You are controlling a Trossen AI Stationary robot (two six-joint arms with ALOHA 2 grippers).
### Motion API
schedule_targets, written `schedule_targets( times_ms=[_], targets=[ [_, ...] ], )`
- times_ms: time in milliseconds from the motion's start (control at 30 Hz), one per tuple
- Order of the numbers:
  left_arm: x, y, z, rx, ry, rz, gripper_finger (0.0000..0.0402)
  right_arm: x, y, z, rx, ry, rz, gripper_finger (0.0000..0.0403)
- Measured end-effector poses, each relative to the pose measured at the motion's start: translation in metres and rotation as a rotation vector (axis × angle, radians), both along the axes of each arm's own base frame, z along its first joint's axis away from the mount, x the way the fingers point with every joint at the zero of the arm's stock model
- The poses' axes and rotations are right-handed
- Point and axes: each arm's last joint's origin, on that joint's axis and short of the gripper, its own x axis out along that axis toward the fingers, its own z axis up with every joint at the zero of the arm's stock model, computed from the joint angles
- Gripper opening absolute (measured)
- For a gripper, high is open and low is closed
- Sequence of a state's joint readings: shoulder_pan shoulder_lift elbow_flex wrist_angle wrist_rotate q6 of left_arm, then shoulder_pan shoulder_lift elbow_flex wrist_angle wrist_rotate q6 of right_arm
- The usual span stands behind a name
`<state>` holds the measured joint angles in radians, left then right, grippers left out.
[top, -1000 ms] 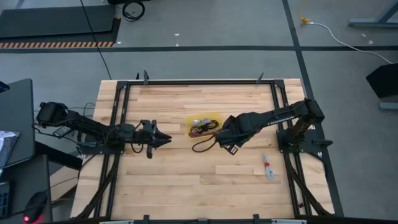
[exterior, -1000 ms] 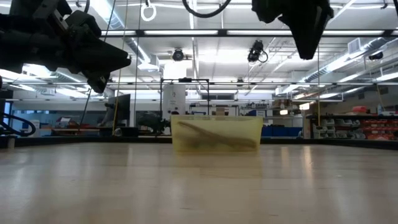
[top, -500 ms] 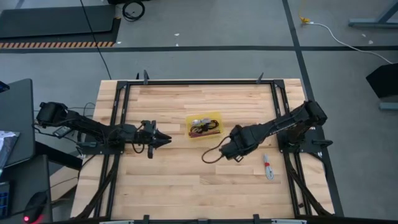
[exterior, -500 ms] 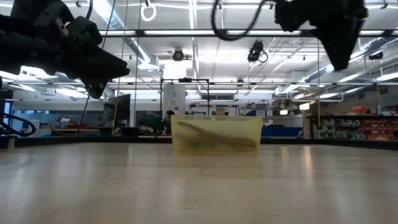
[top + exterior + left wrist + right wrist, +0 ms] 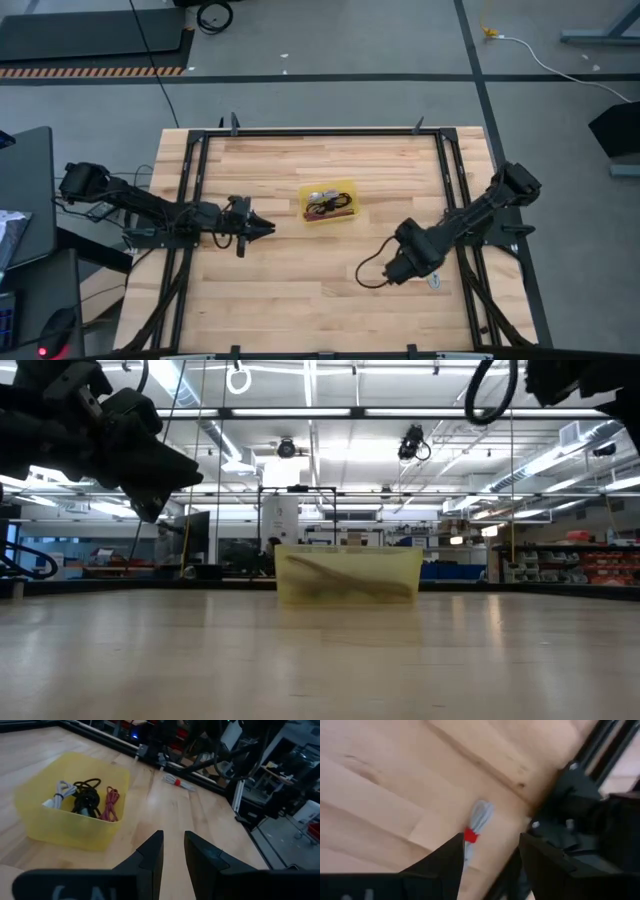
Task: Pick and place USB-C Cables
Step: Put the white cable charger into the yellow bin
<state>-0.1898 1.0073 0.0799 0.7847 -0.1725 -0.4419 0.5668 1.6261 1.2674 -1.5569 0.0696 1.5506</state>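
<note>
A yellow bin (image 5: 345, 187) (image 5: 65, 827) sits mid-table with the grey-silver (image 5: 59, 792), black (image 5: 86, 800) and dark red (image 5: 111, 802) coiled cables lying inside. The white cable with a red band (image 5: 476, 825) (image 5: 434, 281) lies flat on the wood near the table's right rail. My right gripper (image 5: 400, 270) (image 5: 491, 840) hovers open above it, one finger to each side in the right wrist view, touching nothing. A black loop (image 5: 370, 275) beside that wrist travels with the arm. My left gripper (image 5: 268, 229) (image 5: 173, 837) waits left of the bin, slightly open and empty.
Black frame rails run along the table's sides; the right rail and the right arm's base (image 5: 480, 225) stand close to the white cable. Bare wood stretches across the near half of the table (image 5: 300, 300). The bin (image 5: 350, 575) is the only thing standing on the table in the low view.
My right gripper has swung away from the yellow bin toward the table's near right corner, ending over the white cable. The black loop by its wrist went along with it. The cables in the bin have stayed where they were.
</note>
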Motion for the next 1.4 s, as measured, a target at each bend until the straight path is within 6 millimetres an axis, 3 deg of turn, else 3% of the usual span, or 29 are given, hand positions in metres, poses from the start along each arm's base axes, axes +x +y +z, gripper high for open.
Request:
schedule_targets(
  times_ms=[200, 467, 1400],
  targets=[
    [-0.001, -0.005, 0.000, 0.000, -0.001, -0.030, 0.0085, -0.010, 0.010, -0.004, 0.072, -0.111, -0.087, 0.0211],
    [-0.002, -0.010, 0.000, 0.007, -0.001, -0.060, 0.0085, -0.029, 0.015, -0.027, 0.109, 0.009, -0.153, 0.0221],
    [-0.002, -0.010, -0.001, 0.004, 0.011, -0.054, 0.0085, -0.051, 0.015, -0.103, 0.195, -0.085, -0.171, 0.0218]
  ],
)
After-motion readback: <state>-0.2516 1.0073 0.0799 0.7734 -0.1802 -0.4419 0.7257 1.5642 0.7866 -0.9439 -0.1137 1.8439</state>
